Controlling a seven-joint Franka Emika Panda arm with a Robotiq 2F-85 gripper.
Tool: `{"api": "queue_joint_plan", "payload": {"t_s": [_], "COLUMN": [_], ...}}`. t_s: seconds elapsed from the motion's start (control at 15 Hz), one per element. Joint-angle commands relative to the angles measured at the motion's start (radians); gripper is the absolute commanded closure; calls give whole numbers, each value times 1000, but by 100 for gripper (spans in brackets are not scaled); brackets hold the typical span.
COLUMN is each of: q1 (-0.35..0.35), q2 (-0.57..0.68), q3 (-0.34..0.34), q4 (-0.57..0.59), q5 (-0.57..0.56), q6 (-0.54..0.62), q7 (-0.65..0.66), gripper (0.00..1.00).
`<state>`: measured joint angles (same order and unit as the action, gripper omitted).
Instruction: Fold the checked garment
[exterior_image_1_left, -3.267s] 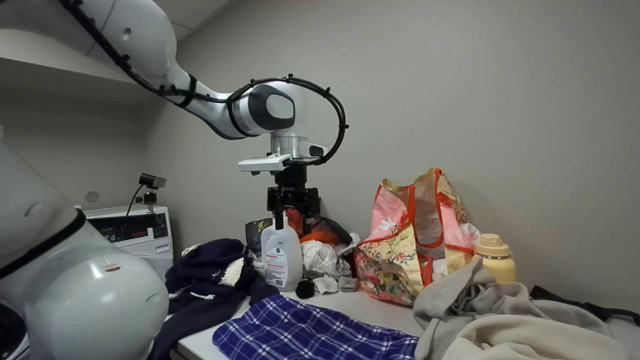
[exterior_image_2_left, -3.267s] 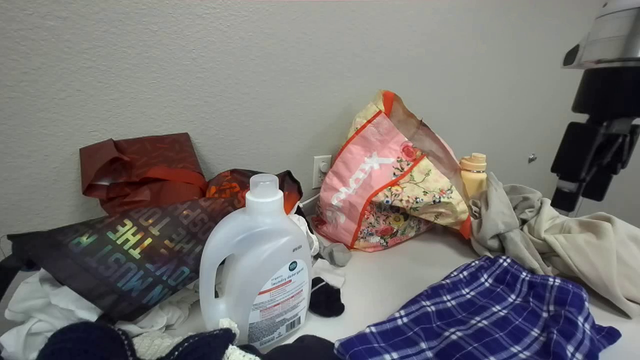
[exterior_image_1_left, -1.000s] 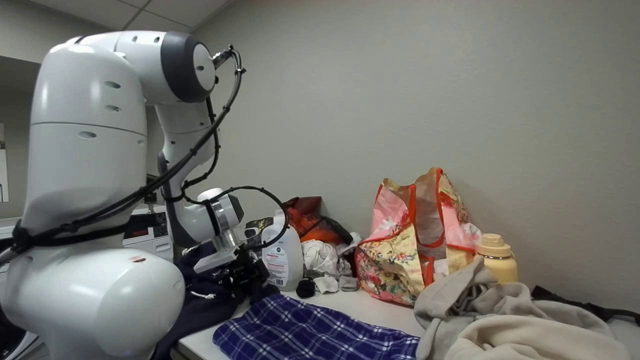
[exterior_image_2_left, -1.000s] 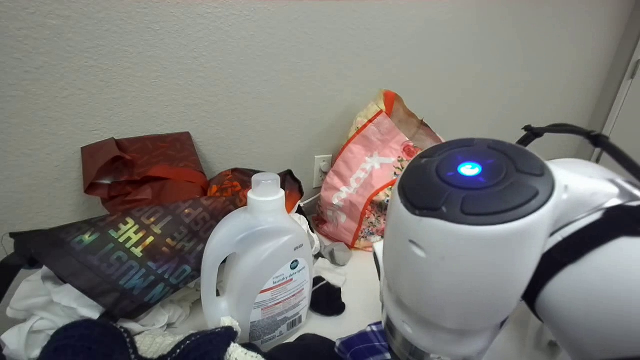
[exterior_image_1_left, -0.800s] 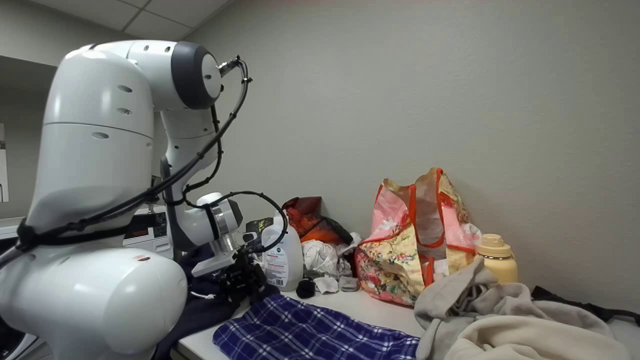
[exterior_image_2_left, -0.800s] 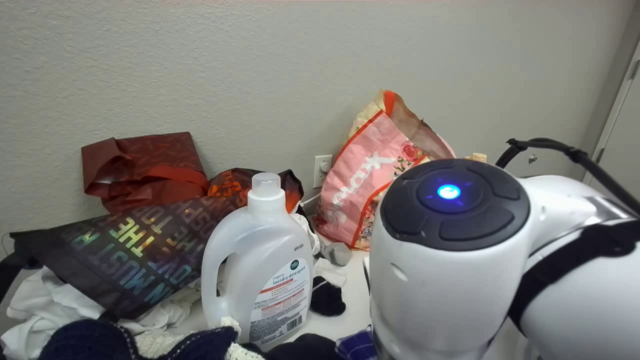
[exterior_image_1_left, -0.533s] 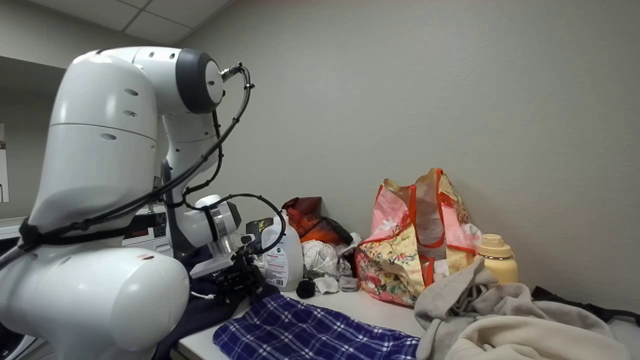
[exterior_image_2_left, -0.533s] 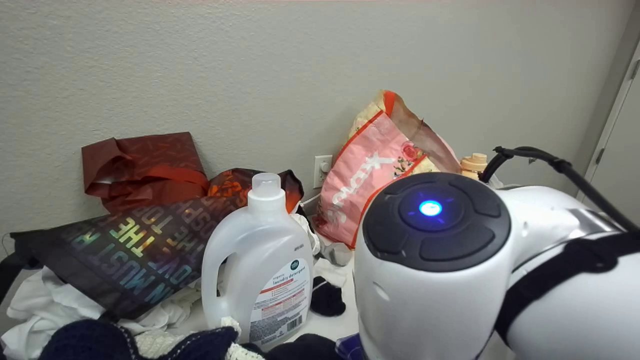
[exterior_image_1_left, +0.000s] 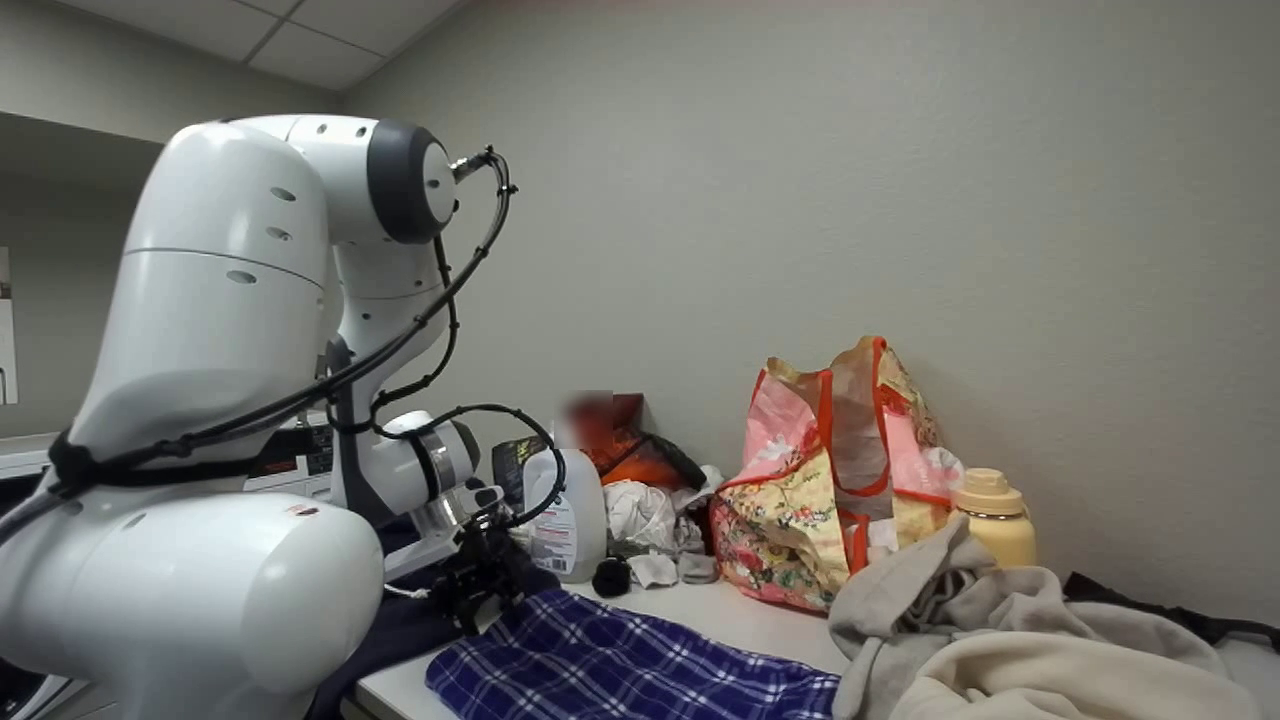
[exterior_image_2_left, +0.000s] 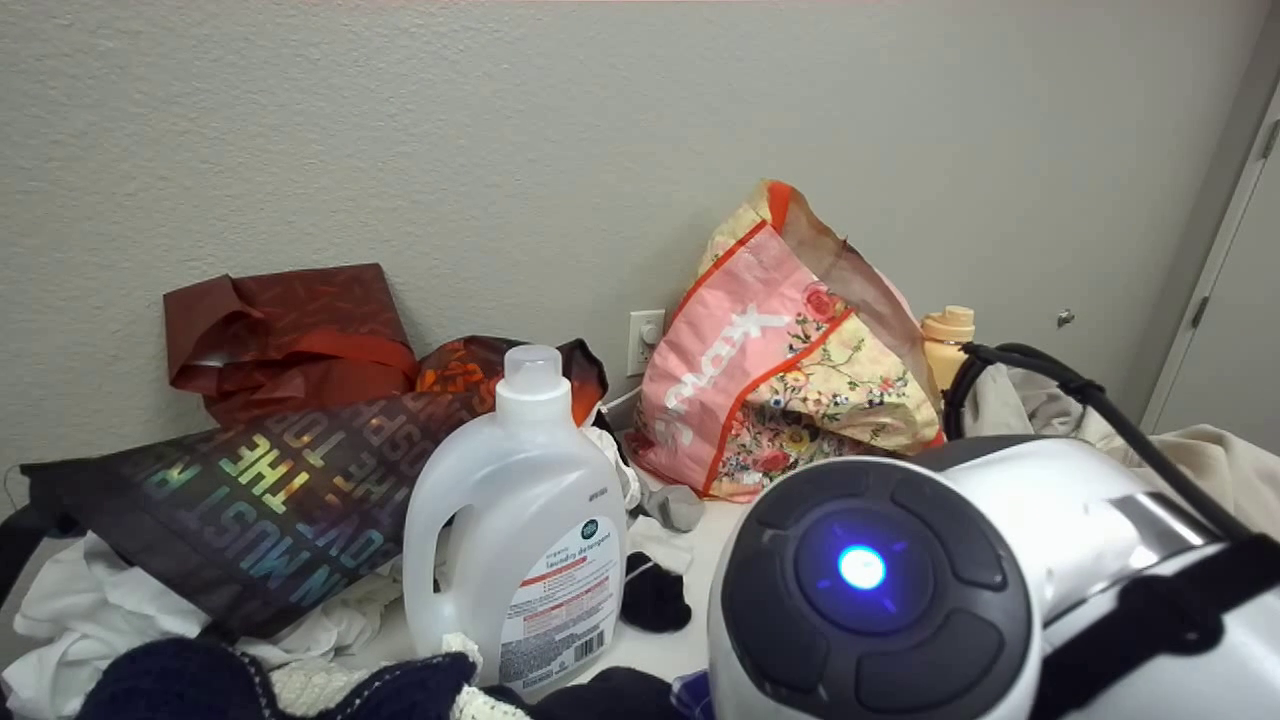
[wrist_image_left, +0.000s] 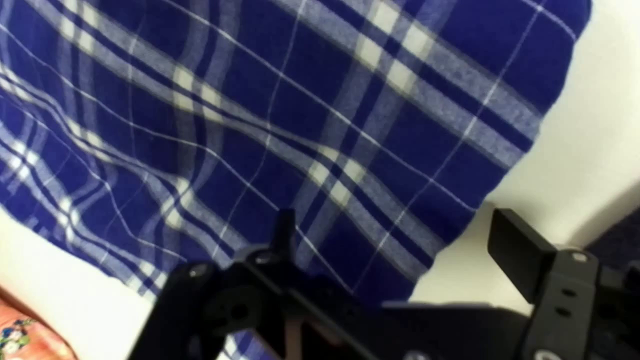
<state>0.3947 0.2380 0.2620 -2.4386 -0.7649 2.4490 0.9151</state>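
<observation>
The blue and white checked garment (exterior_image_1_left: 620, 665) lies spread on the white table with soft wrinkles. In an exterior view only a small corner of the checked garment (exterior_image_2_left: 692, 690) shows; the arm hides the rest. In the wrist view the checked garment (wrist_image_left: 250, 125) fills most of the picture, its edge running diagonally at the right. My gripper (wrist_image_left: 394, 220) is open and empty. One finger is over the cloth, the other beyond its edge over bare table. In an exterior view the gripper (exterior_image_1_left: 485, 605) is low at the garment's back left end. Contact cannot be told.
A dark navy garment (exterior_image_1_left: 400, 630) lies left of the gripper. A detergent bottle (exterior_image_1_left: 567, 515) stands behind it, by dark socks (exterior_image_1_left: 611, 577). A floral bag (exterior_image_1_left: 790, 520) and yellow bottle (exterior_image_1_left: 992, 515) stand at the back. A beige cloth pile (exterior_image_1_left: 1050, 660) lies at the right.
About three seconds ago the arm was raised and stretched out. It has since swung round and lowered. Over the last second the gripper sinks further towards the garment's end. The garment looks unchanged.
</observation>
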Motion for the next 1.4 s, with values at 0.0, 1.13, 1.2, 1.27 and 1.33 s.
{"api": "queue_joint_plan", "payload": {"t_s": [0.0, 1.13, 1.2, 1.27, 1.33], "q1": [20, -36, -46, -59, -71], "q2": [19, -26, -33, -42, -51], "q3": [-24, -45, -52, -60, -67], "q4": [14, 8, 7, 5, 4], "q5": [-59, 0, 9, 22, 36], "q6": [-8, -6, -6, 0, 4], "q7": [64, 9, 5, -3, -11], "gripper": [29, 99, 99, 99, 99]}}
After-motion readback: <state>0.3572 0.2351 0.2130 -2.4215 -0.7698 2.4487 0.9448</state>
